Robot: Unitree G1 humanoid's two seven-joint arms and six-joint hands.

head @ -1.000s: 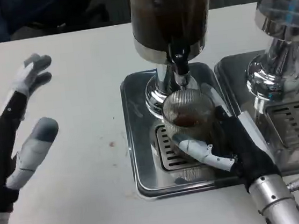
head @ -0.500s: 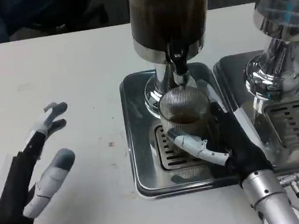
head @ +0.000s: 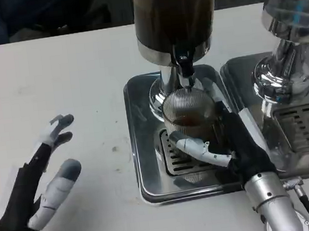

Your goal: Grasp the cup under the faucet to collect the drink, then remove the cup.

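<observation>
A ribbed clear cup with a little brown drink in it stands on the drip grate right under the black faucet of the dark drink dispenser. My right hand grips the cup from its right side, thumb across the front and fingers behind it. Over the bare table at the lower left, my left hand hovers with its fingers spread, holding nothing.
The steel drip tray surrounds the grate. A second dispenser with its own tray stands close on the right. White tabletop stretches to the left of the trays.
My left hand dropped straight down. The right hand keeps its grip, and the cup sits a touch closer under the faucet.
</observation>
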